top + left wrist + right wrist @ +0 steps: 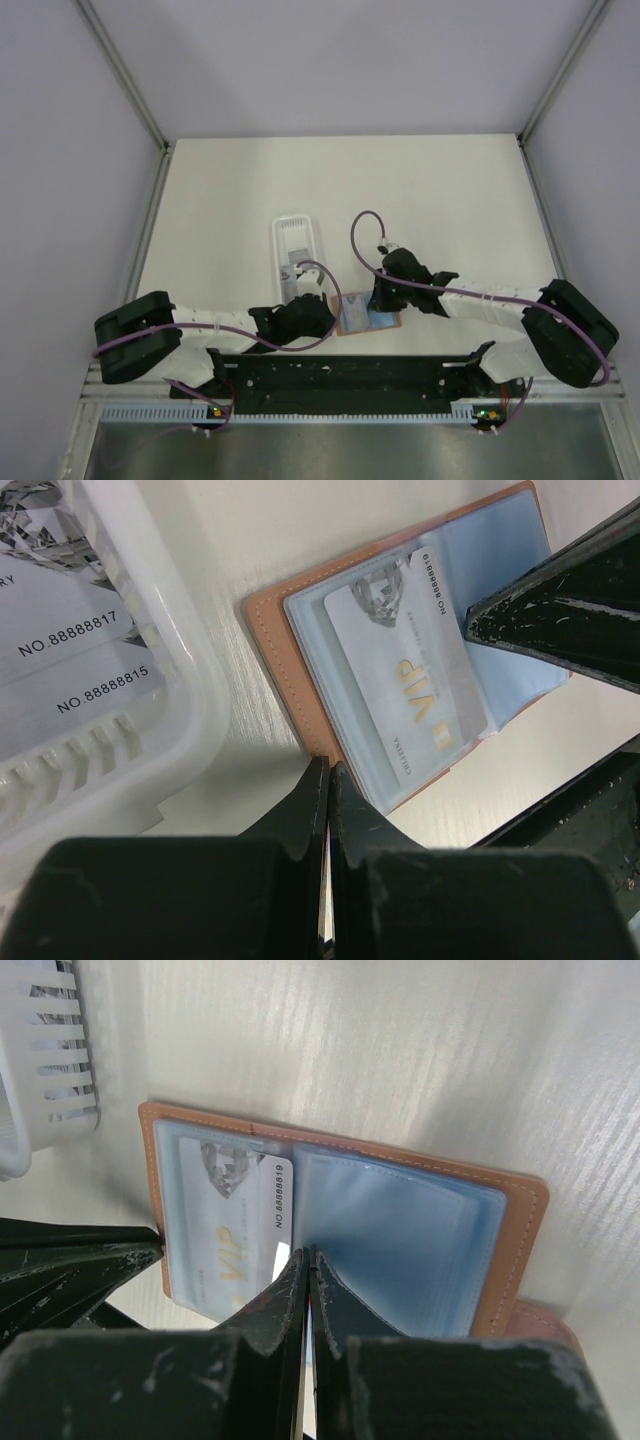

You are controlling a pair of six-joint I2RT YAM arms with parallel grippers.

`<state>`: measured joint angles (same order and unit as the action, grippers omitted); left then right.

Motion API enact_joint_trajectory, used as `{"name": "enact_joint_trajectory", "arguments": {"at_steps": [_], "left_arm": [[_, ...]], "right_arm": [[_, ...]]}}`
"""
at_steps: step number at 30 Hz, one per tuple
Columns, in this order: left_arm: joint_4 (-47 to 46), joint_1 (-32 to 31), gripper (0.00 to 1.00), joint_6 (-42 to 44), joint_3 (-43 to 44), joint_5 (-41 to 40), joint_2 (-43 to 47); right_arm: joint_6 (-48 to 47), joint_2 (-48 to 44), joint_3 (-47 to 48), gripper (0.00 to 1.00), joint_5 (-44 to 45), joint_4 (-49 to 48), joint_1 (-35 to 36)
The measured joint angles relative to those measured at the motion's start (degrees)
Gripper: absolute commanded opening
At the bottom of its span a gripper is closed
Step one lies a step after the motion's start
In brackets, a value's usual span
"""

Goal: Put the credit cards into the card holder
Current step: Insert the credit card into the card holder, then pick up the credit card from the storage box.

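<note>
The card holder (365, 316) lies open on the table in front of the arm bases, with an orange-brown rim (272, 630) and pale blue sleeves (400, 1230). A silvery credit card (410, 670) marked VIP sits in its left sleeve (215, 1220), one long edge sticking out toward the spine. My left gripper (329, 770) is shut with nothing in it, tips at the holder's left outer edge. My right gripper (305, 1253) is shut too, tips at the card's exposed edge by the spine. More credit cards (70, 630) lie in the white tray.
The long white plastic tray (295, 245) stands just behind and left of the card holder, close to my left gripper (322, 310). Its slotted wall (40, 1060) shows at the right wrist view's upper left. Grey walls enclose the table.
</note>
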<state>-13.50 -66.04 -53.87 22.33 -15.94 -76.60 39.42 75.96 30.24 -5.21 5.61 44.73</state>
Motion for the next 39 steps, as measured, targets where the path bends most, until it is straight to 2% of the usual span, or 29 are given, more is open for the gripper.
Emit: {"name": "enact_joint_trajectory", "arguments": {"at_steps": [11, 21, 26, 31, 32, 36, 39], "left_arm": [[-0.7, 0.0, 0.0, 0.0, -0.4, 0.0, 0.0], [-0.9, 0.0, 0.0, 0.0, -0.5, 0.0, 0.1], [0.3, 0.0, 0.0, 0.1, -0.8, 0.0, 1.4], [5.3, 0.0, 0.0, 1.3, -0.3, -0.7, 6.8], [6.9, 0.0, 0.02, 1.6, 0.2, -1.1, 8.6], [12.2, 0.2, 0.32, 3.0, 2.4, -3.9, 17.4], [16.0, 1.6, 0.46, 3.4, 3.6, -7.1, 24.9]], "right_arm": [[-0.4, 4.8, 3.7, 0.0, 2.3, 0.3, 4.3], [-0.4, 4.8, 3.9, 0.01, 3.2, 0.5, 5.0], [-1.1, -1.1, 3.9, 0.28, 6.7, 5.4, 5.9], [-2.4, -10.8, 4.6, 0.41, 11.9, 9.8, 5.9], [-2.6, -12.1, 5.0, 0.42, 12.6, 10.3, 5.9], [-4.0, -13.8, 7.6, 0.45, 13.7, 11.6, 5.9], [-5.9, -12.6, 11.1, 0.46, 13.4, 12.3, 5.9]]}}
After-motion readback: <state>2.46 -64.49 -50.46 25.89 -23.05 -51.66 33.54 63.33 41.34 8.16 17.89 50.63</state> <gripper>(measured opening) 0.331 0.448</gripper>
